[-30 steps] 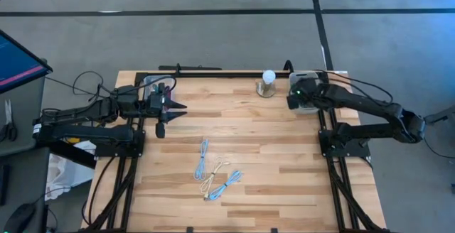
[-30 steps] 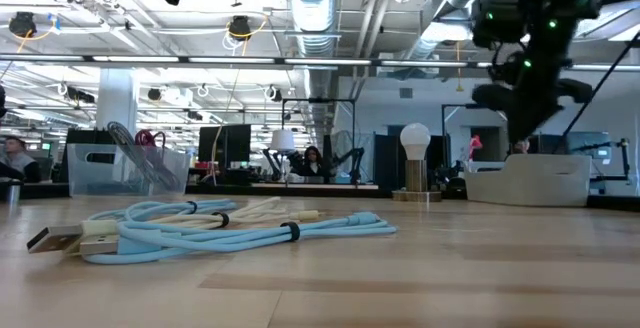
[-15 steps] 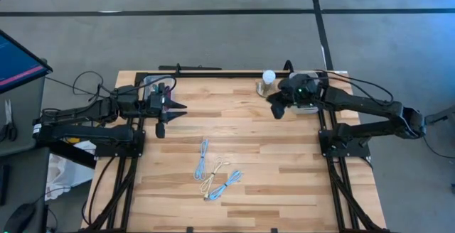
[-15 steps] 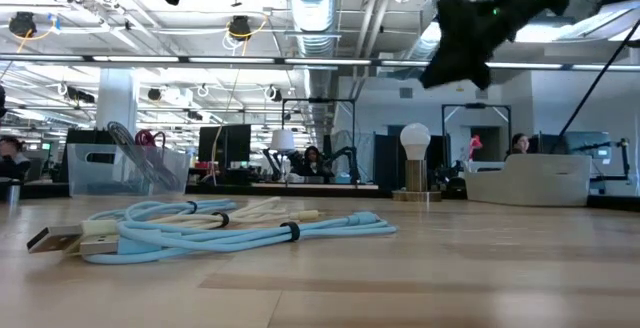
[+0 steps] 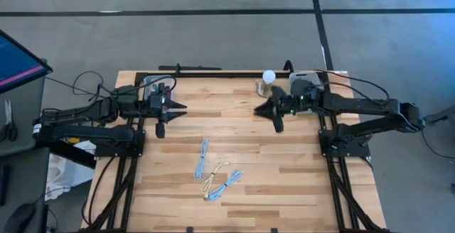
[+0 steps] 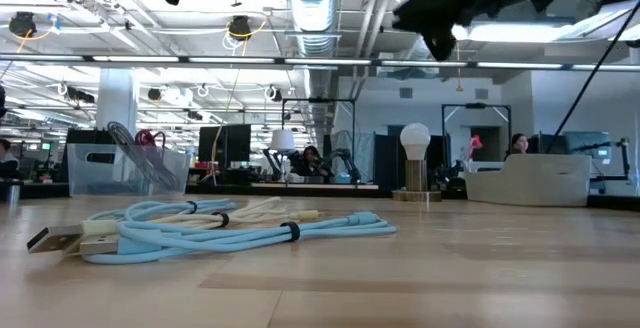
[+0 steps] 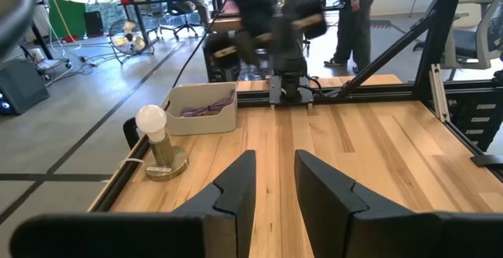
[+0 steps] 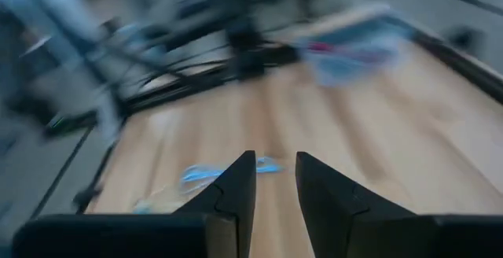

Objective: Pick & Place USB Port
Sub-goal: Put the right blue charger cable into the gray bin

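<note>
usb cables (image 5: 215,170) — three, bundled mid-table, two end effectors — both empty

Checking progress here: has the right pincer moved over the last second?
Yes. The right pincer swung from over the white bin, past the bulb stand, toward the table's middle.

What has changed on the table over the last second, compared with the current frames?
The right gripper has swung from above the white tray at the table's far right corner out over the wooden tabletop, toward the middle, with open fingers holding nothing. The left gripper, the bundled light-blue and cream USB cables and the white bulb on its round base are unmoved.
</note>
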You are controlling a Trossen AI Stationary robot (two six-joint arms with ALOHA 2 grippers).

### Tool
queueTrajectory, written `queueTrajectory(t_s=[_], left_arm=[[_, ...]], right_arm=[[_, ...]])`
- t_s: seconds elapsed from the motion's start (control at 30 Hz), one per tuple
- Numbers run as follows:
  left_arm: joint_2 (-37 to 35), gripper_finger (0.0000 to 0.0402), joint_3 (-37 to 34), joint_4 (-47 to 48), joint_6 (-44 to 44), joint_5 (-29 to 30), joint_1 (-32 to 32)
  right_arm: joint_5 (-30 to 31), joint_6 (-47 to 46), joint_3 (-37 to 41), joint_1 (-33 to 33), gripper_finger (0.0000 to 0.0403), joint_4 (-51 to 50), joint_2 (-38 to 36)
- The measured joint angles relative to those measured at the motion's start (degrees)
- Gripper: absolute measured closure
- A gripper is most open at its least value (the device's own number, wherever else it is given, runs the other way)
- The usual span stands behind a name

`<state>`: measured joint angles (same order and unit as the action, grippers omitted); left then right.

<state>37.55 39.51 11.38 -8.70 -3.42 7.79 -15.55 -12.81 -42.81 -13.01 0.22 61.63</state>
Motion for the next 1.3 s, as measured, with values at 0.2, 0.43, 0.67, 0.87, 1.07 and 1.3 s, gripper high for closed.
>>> queueTrajectory(t_s=[0.2, 0.43, 0.67, 0.87, 1.07, 1.3], left_arm=[[0.0, 0.0312, 0.0, 0.0, 0.0, 0.0, 0.0], [0.0, 0.0312, 0.0, 0.0, 0.0, 0.0, 0.0], [0.0, 0.0312, 0.0, 0.0, 0.0, 0.0, 0.0], [0.0, 0.0312, 0.0, 0.2, 0.0, 0.0, 0.0], [0.0, 0.0312, 0.0, 0.2, 0.0, 0.0, 0.0], [0.0, 0.0312, 0.0, 0.2, 0.0, 0.0, 0.0]], right_arm=[[1.0, 13.1, 0.0, 10.5, 0.0317, 4.2, 4.8], [8.4, 14.3, 0.0, 18.0, 0.0317, 10.8, 16.1], [8.2, 14.3, -4.9, 20.2, 0.0282, 10.2, 26.8], [8.1, 14.9, -8.1, 20.5, 0.0228, 5.5, 32.9], [7.9, 14.9, -11.1, 21.4, 0.0217, -2.8, 39.0], [2.9, 14.3, -15.2, 24.5, 0.0231, -3.4, 44.9]])
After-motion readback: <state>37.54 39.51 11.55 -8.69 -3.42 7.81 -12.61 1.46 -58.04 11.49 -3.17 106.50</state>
